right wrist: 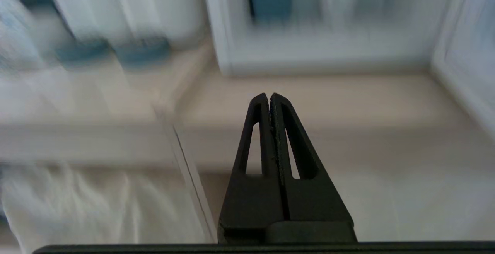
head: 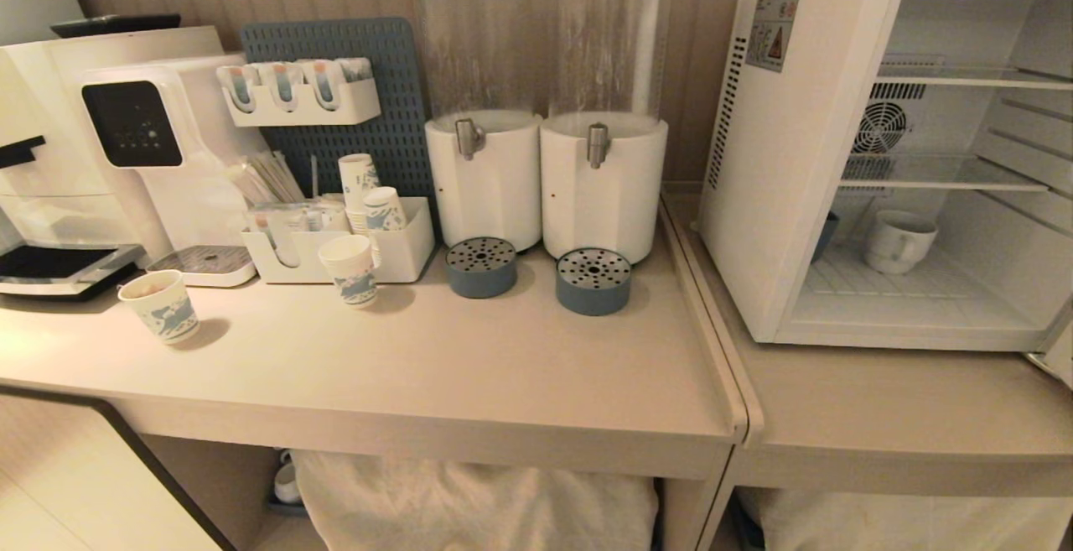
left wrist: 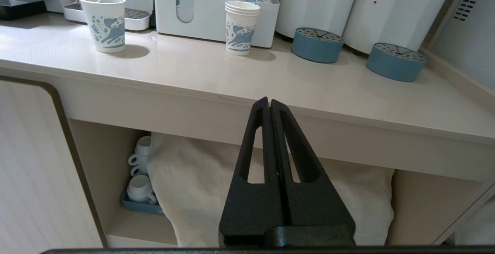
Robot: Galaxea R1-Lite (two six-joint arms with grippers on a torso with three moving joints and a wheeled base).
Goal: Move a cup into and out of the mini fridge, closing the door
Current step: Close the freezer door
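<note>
Right arm moving: left pincer (left wrist: 269, 101) closed, empty | right pincer (right wrist: 269, 96) closed, empty

Glossy ceramic cup (head: 897, 241), clear glass-like shelves (head: 939, 174)

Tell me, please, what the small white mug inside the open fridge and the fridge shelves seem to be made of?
The small squat white mug looks like glazed ceramic: thick rim, smooth pale surface, stout loop handle; this is a guess from its look. The shelves of the white boxy mini fridge seem to be clear glass or plastic: flat panes you can see through.
</note>
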